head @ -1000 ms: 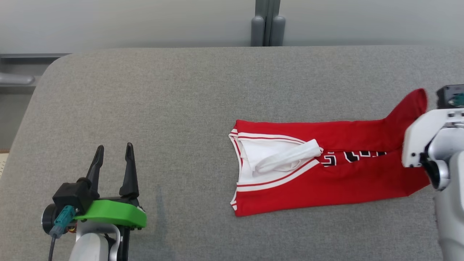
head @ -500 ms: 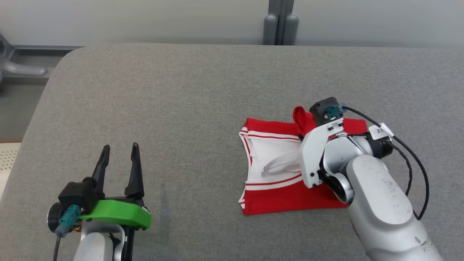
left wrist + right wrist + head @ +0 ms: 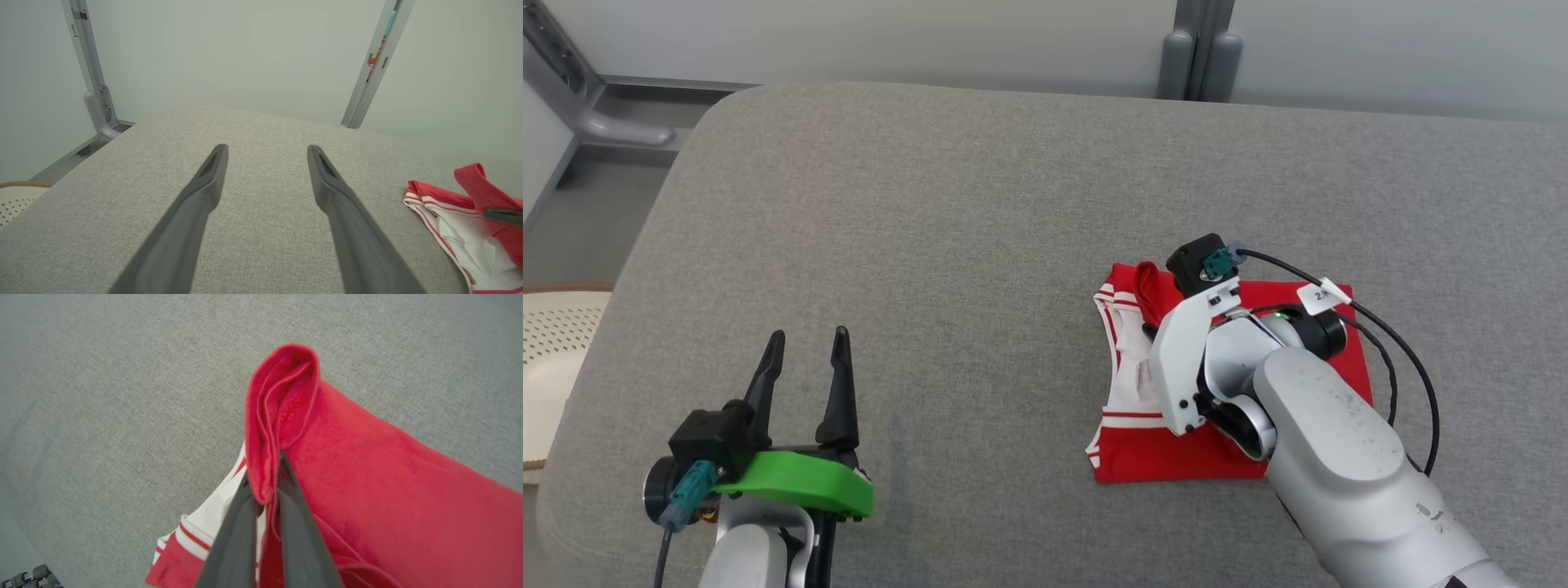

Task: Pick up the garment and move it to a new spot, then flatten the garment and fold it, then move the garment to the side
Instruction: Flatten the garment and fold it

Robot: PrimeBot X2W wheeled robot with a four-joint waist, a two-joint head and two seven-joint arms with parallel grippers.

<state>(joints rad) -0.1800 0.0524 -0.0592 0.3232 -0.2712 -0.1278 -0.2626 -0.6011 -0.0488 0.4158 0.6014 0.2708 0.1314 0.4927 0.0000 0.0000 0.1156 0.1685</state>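
Lying right on grey fabric-covered desk (image 3: 931, 245): soft red-and-white jersey garment (image 3: 1168, 461), judged light, limp. Grip: right fingers (image 3: 241, 522) clamped on its doubled red edge, a sound hold; left fingers (image 3: 837, 392) spread, empty.

Looking down from the head, the right arm (image 3: 1339, 465) lies across the garment (image 3: 1143, 461) and covers its whole middle, and the small tag (image 3: 1321, 296) on the cable (image 3: 1409, 359) is too small to read. Along the right wrist, the tips of the right gripper (image 3: 267, 477) are buried in a red fold, and the cloth runs off the right and bottom edges. A pale perforated thing (image 3: 551, 343) is cut off at the head view's left edge; what it is, I cannot tell.
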